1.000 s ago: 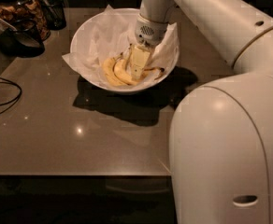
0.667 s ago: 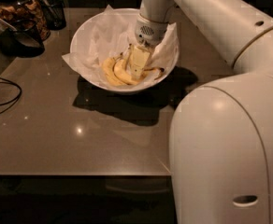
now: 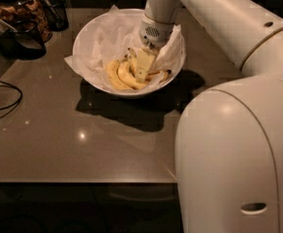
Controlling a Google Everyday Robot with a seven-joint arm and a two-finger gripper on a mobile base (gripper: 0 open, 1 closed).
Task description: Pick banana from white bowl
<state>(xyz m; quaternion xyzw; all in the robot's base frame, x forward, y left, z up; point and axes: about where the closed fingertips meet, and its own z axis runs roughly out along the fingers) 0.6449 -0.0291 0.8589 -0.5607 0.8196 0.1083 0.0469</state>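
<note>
The white bowl [image 3: 90, 33] stands on the brown table, lined with crumpled white paper, with yellow bananas lying in it. My gripper [image 3: 143, 66] reaches down into the bowl from the arm at the upper right and sits right on the bananas. The banana [image 3: 161, 74] with brown streaks and a dark tip runs under the gripper; its stem [image 3: 130, 53] sticks up to the gripper's left. Two shorter, cleaner bananas [image 3: 118, 74] lie to the gripper's left. The gripper hides the middle of the banana.
A dark glass jar [image 3: 25, 11] and a dark cup [image 3: 56, 6] stand at the back left. A black cable [image 3: 6, 103] lies at the table's left edge. My pale base [image 3: 228, 154] fills the lower right, over the table's front edge.
</note>
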